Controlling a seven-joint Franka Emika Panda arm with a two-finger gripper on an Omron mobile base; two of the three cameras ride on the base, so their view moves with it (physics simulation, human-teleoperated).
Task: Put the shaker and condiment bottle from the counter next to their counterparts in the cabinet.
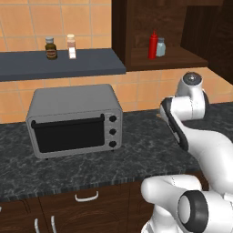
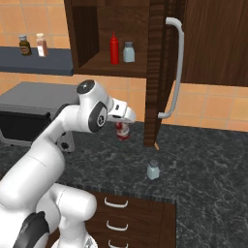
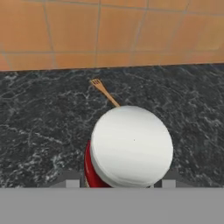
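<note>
Grasping the condiment bottle (image 3: 130, 146) by its sides, the end effector (image 2: 122, 127) held it upright at the counter below the cabinet (image 2: 156, 58), apparently for shelving near the red squeeze bottle (image 2: 114, 49). The shaker (image 2: 153, 170) stood on the surface (image 2: 208, 164) below the cabinet.

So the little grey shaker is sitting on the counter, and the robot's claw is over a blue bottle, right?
Not blue. The bottle under the claw is red with a white cap, as the hand view shows. The shaker does sit on the counter.

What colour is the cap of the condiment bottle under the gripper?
White; the condiment bottle shows its cap best in the hand view.
</note>
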